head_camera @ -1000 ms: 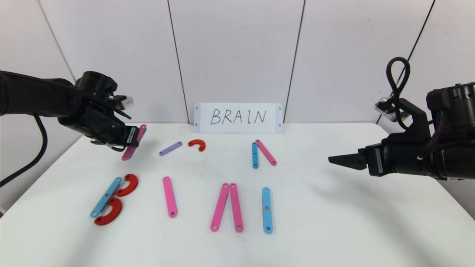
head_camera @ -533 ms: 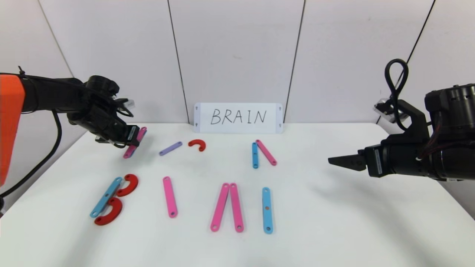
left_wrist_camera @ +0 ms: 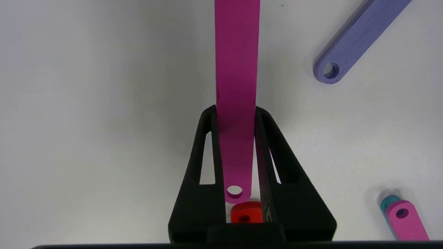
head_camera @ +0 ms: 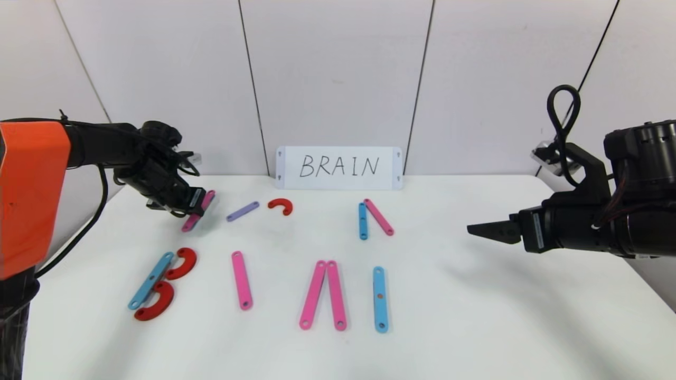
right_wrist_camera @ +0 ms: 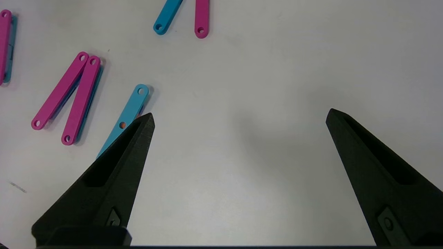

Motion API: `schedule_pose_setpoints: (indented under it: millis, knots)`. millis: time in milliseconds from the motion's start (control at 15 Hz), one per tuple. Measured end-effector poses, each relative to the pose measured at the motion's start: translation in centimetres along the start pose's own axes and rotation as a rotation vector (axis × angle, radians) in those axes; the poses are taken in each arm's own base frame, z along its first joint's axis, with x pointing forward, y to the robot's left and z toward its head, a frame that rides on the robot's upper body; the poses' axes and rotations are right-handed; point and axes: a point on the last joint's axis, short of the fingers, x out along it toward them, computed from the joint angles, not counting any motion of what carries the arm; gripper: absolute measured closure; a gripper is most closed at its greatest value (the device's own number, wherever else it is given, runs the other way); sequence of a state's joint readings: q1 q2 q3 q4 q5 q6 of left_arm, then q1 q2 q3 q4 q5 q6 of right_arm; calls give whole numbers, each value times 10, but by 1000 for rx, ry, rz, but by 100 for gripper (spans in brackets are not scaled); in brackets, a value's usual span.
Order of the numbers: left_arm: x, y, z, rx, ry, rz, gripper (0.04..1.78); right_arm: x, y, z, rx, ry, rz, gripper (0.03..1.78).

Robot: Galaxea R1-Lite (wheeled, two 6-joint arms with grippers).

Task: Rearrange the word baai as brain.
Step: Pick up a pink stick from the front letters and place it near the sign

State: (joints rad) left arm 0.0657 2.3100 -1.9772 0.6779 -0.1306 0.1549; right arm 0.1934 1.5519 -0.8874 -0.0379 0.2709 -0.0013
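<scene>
- Movement on the left side: over the past second the left gripper (head_camera: 194,206) has carried its pink bar (head_camera: 196,213) inward and down beside the lilac bar (head_camera: 243,211). The left wrist view shows the jaws clamped on the bar's flanks near its end hole (left_wrist_camera: 234,190).
- Meaning, as I read it: this bar is probably headed for a spot at the back left, by the lilac bar, so it is carried but not yet placed.
- Front row now: blue bar with two red C pieces (head_camera: 158,285) makes B at 8 o'clock, a lone pink bar (head_camera: 241,279) next, a pink pair (head_camera: 323,295) as A, and a blue bar (head_camera: 379,298) as I.
- Spares at 12 o'clock: small red curve (head_camera: 280,205), and a blue-and-pink pair (head_camera: 372,217), before the BRAIN card (head_camera: 338,167).
- Right gripper (head_camera: 483,228) hovers spread wide at 3 o'clock and hasn't budged.
- Room: open white table (head_camera: 475,316) from 3 to 5 o'clock for the N; the left edge sits close to the B.
</scene>
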Motion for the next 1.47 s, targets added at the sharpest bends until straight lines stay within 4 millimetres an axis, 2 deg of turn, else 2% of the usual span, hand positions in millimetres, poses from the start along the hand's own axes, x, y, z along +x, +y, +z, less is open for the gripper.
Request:
schedule_pose_setpoints:
  millis: [400,600,733,933,1133,1267,1467]
  knots:
    - [16,3,0,0,-12,4,151,0,0,-1,-1,2,2,8]
    - [18,2,0,1,-8,1,139,0,0,-1,0,2,1,8]
    - [19,2,-1,-3,-6,1,116,0,0,-1,0,2,1,8]
    - [18,2,0,-8,-7,2,63,0,0,-1,0,3,0,8]
    - [7,1,1,-14,-17,3,25,0,0,-1,0,3,0,8]
    - [-7,-1,1,-24,-14,2,11,0,0,-1,0,3,0,8]
    - [-32,-6,-5,-52,4,-1,7,0,0,-1,0,2,0,8]
